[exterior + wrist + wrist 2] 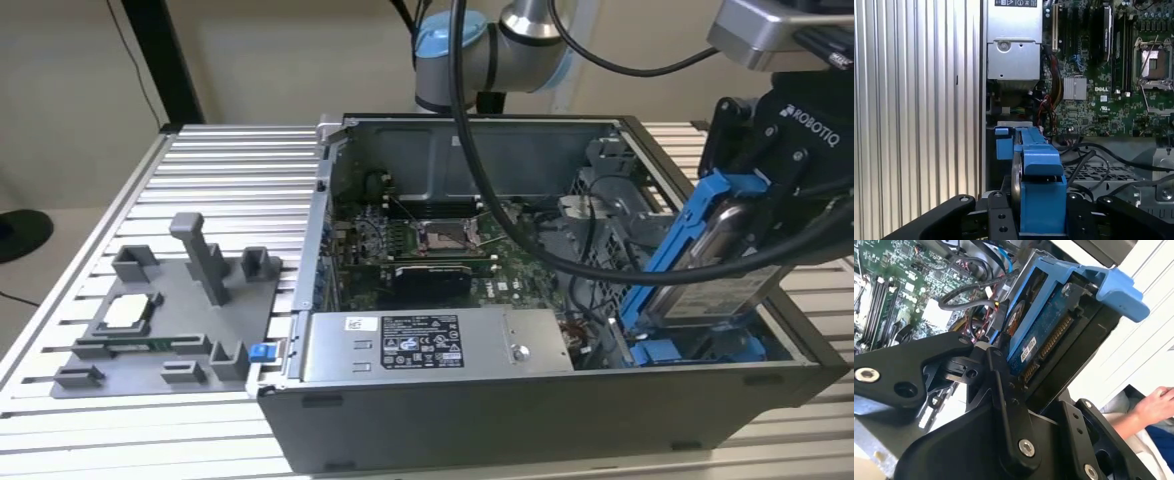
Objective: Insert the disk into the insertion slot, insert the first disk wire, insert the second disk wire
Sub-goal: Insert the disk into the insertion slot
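My gripper is shut on the disk, a silver drive in a bright blue carrier frame. The disk hangs tilted, its lower end dipping into the open computer case at the exterior view's right. Just under it lies the insertion slot, a grey bay with blue fittings. In the second wrist view the disk shows its circuit-board side and connector edge between my fingers. The blue carrier stands edge-on in the first wrist view. Loose black cables run beside the bay; I cannot tell which are the disk wires.
The grey power-supply box with its white label sits at the case's front, the green motherboard behind it. A grey fixture stands on the ribbed metal table at the exterior view's left. A person's hand rests beyond the case.
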`<state>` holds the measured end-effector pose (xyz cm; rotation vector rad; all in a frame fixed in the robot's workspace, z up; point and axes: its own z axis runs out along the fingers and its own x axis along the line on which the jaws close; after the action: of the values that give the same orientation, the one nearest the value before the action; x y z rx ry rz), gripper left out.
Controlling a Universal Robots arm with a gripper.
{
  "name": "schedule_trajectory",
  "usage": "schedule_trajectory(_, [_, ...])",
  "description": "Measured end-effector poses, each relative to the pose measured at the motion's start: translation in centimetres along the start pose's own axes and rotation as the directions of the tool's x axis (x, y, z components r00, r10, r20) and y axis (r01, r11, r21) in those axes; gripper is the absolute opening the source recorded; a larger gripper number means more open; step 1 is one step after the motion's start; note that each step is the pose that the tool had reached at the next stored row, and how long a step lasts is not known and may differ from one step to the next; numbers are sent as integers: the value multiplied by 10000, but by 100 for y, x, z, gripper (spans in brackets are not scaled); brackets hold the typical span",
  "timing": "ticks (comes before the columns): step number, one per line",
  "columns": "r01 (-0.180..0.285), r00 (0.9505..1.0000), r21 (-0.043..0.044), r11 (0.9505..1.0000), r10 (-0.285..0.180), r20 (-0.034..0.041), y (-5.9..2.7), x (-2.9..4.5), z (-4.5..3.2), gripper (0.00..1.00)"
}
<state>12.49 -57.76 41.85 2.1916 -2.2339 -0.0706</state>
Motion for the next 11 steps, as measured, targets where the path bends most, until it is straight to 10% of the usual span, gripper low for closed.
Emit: schedule_trajectory(11, [-63,9999,-1,10000,63,78,-30,2,100,0])
